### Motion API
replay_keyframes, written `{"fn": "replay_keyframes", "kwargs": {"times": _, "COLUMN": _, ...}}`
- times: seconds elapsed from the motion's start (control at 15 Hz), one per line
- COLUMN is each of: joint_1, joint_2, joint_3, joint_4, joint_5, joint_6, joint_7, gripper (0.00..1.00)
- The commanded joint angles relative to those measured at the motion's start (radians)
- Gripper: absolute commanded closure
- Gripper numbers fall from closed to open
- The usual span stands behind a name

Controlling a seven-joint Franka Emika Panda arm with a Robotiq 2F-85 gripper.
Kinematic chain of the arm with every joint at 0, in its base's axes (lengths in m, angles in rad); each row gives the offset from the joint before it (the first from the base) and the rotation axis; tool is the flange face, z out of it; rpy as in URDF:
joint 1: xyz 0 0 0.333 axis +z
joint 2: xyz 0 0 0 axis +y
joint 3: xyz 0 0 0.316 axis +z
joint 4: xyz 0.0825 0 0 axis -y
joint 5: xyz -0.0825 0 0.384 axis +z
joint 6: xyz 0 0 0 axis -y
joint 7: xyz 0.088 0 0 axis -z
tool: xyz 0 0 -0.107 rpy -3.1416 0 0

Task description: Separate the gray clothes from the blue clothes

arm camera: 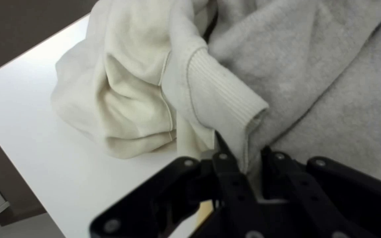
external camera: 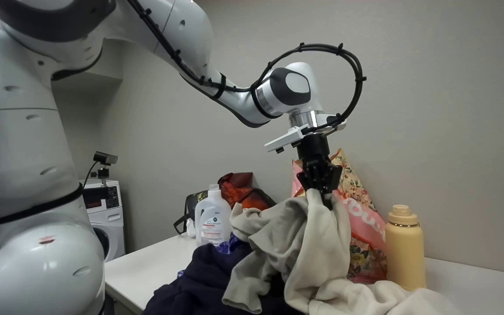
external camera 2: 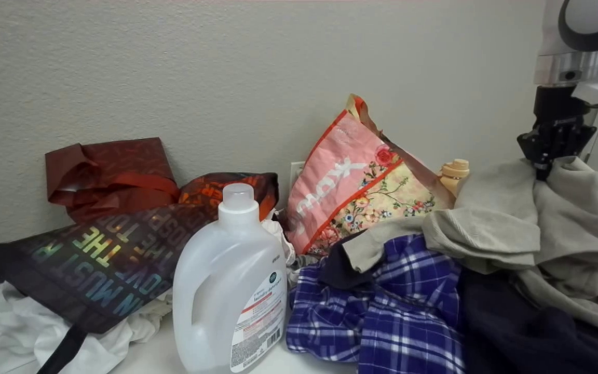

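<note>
Gripper (external camera 2: 542,169) is clamped on gray clothes (external camera 2: 501,228): cloth pinched between the fingers (arm camera: 233,186), ribbed cuff (arm camera: 225,89) right at the tips in wrist view. Clock center = gripper, each view as seen. Gray clothes tent up to the fingertips and hang at 6 o'clock in both exterior views; pale end (external camera: 379,297) lies on white table (external camera: 147,262), 5 o'clock in an exterior view, 10 o'clock in wrist view. Navy garment (external camera: 199,280) heaped at 8 o'clock in an exterior view, gray folds overlapping it; exact contact hard to tell. Plaid shirt (external camera 2: 408,311), blue-and-white, lies between 7 and 8 o'clock in an exterior view, gray flap (external camera 2: 364,254) against its upper part. Yellow bottle (external camera: 405,249) stands upright at 4 o'clock in an exterior view, just beside pink floral bag (external camera: 363,218), which is behind the gripper. Detergent jug (external camera: 212,216) stands upright at 9 o'clock. Farther out in an exterior view, 9 o'clock: dark lettered bag (external camera 2: 107,265) and dark red item (external camera 2: 127,156). White cloth (external camera 2: 13,327) is bunched under the lettered bag, between 8 and 9 o'clock.
</note>
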Motion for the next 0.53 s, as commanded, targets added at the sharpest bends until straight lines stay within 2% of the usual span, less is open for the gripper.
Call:
{"fn": "replay_keyframes", "kwargs": {"times": 0.0, "joint_1": 0.001, "joint_2": 0.001, "joint_3": 0.001, "joint_4": 0.003, "joint_5": 0.0, "joint_6": -0.003, "joint_7": 0.0, "gripper": 0.81}}
{"fn": "replay_keyframes", "kwargs": {"times": 0.07, "joint_1": 0.002, "joint_2": 0.008, "joint_3": 0.004, "joint_4": 0.007, "joint_5": -0.005, "joint_6": 0.006, "joint_7": 0.011, "gripper": 0.95}}
{"fn": "replay_keyframes", "kwargs": {"times": 0.47, "joint_1": -0.011, "joint_2": 0.131, "joint_3": -0.004, "joint_4": 0.092, "joint_5": -0.022, "joint_6": 0.065, "joint_7": 0.105, "gripper": 0.95}}
